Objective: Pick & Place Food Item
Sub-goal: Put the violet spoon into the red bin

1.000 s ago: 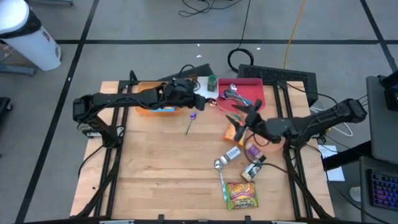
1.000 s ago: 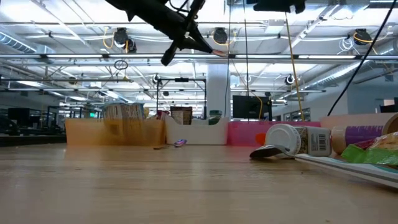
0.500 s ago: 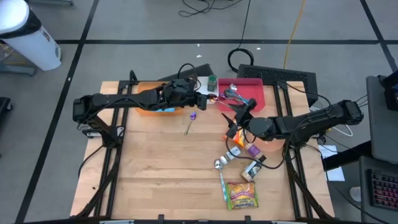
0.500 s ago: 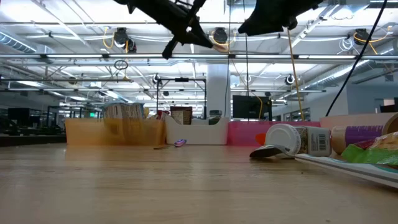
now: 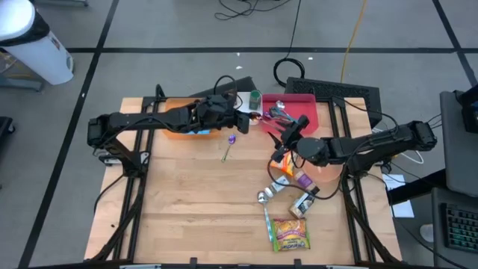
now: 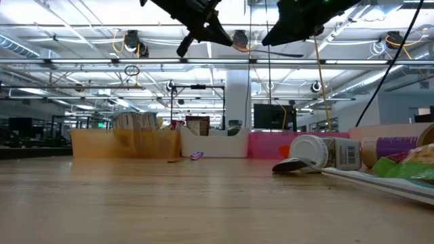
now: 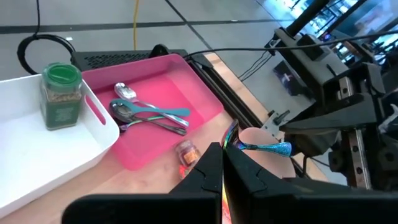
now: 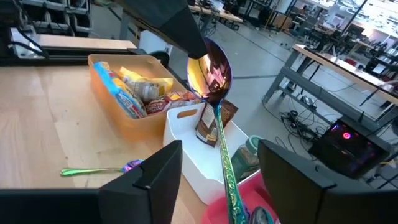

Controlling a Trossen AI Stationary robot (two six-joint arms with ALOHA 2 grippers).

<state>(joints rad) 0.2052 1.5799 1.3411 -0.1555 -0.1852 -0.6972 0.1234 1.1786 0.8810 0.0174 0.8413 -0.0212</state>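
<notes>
Two sets of jaws met above the bench: the left gripper pinched an iridescent spoon, whose handle ran between the right gripper's parted jaws, toward 3 o'clock.

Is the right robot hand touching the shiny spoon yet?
Apart. In the right wrist view the spoon, pinched by the left gripper, stands between the right gripper fingers with open space on both sides.

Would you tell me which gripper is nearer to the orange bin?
Left. The left gripper sits just beside the orange bin; the right gripper is farther off, near the pink tray.
</notes>
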